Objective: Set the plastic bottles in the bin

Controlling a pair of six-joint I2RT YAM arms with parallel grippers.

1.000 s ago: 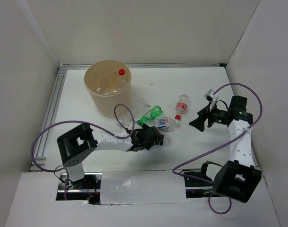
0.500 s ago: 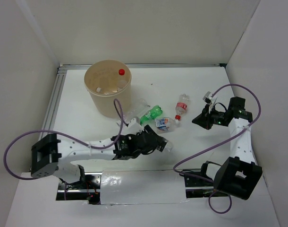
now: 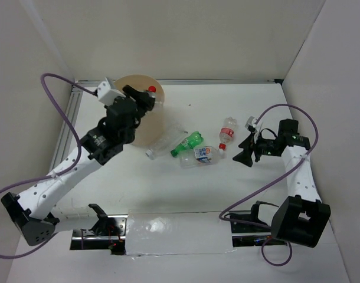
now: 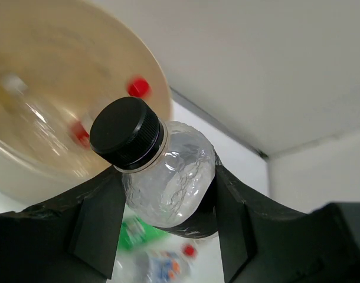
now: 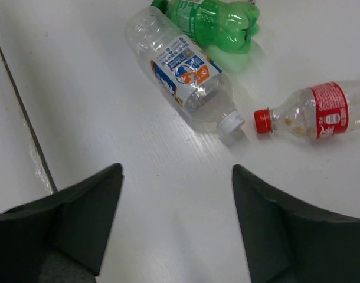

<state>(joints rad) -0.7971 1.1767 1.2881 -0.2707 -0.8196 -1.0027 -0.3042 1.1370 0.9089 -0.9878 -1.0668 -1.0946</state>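
Note:
My left gripper (image 3: 142, 101) is shut on a clear plastic bottle with a black cap (image 4: 168, 183) and holds it above the tan bin (image 3: 154, 126). The bin's open mouth (image 4: 44, 88) lies just beyond the cap, with red-capped bottles (image 4: 138, 87) inside. On the table lie a clear bottle (image 3: 162, 144), a green bottle (image 3: 187, 143), a clear bottle with a blue and orange label (image 3: 199, 155) and a red-labelled bottle (image 3: 227, 131). My right gripper (image 3: 246, 151) is open and empty, just right of them. Its wrist view shows the green (image 5: 218, 20), blue-labelled (image 5: 183, 65) and red-labelled (image 5: 316, 112) bottles ahead of the gripper (image 5: 177, 177).
White walls enclose the table on three sides. A metal rail (image 3: 65, 138) runs along the left edge. My left arm (image 3: 62, 177) stretches diagonally across the left side, and its purple cable (image 3: 56, 79) loops out to the left.
My left arm has swung up from the table's front middle to above the bin, carrying the black-capped bottle. My right gripper has shifted slightly left and lower.

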